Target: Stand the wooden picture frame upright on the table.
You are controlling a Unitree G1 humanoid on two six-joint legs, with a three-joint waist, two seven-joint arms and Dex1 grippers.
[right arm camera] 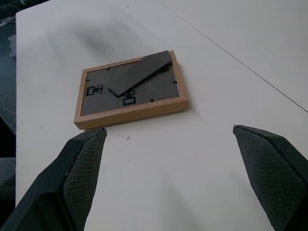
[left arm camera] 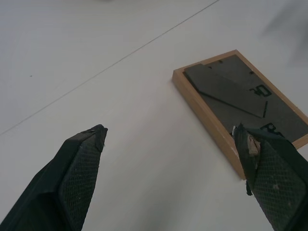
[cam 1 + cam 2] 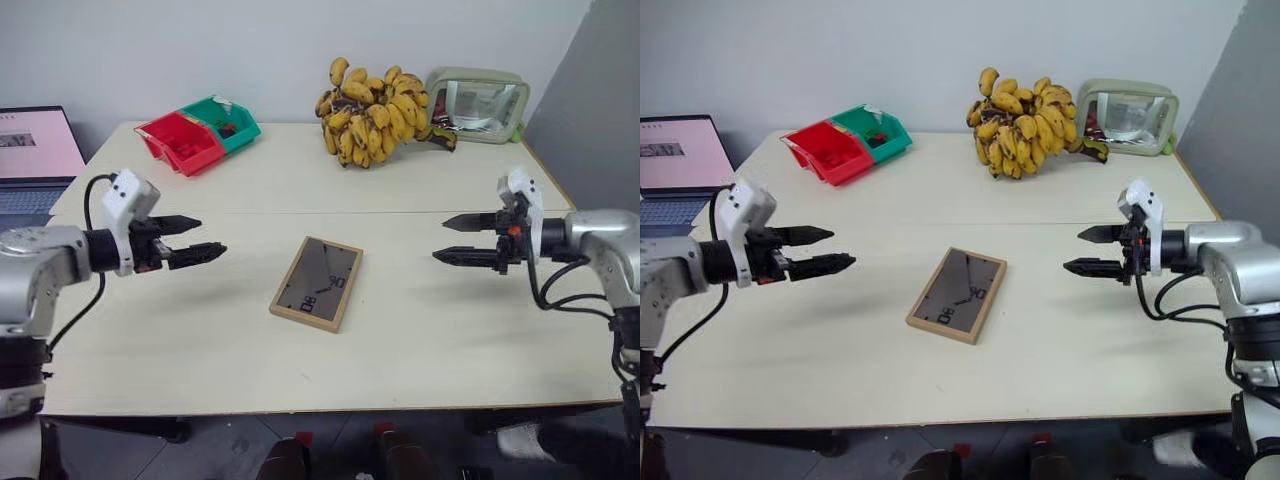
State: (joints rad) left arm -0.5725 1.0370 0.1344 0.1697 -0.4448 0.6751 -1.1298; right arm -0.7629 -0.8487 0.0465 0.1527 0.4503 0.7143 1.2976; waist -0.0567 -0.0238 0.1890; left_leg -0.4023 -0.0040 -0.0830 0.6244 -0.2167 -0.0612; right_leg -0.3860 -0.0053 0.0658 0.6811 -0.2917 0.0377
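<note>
The wooden picture frame lies flat, face down, in the middle of the table. Its dark grey back panel with the folded stand faces up, as the left wrist view and right wrist view show. My left gripper hovers above the table to the frame's left, open and holding nothing, pointing toward the frame. On the opposite side my right gripper hangs open and likewise holds nothing, aimed at the frame from the right. Neither touches the frame.
A bunch of bananas and a pale green case sit at the table's far edge. Red and green bins stand at the far left. A laptop is beyond the left edge. A seam crosses the tabletop.
</note>
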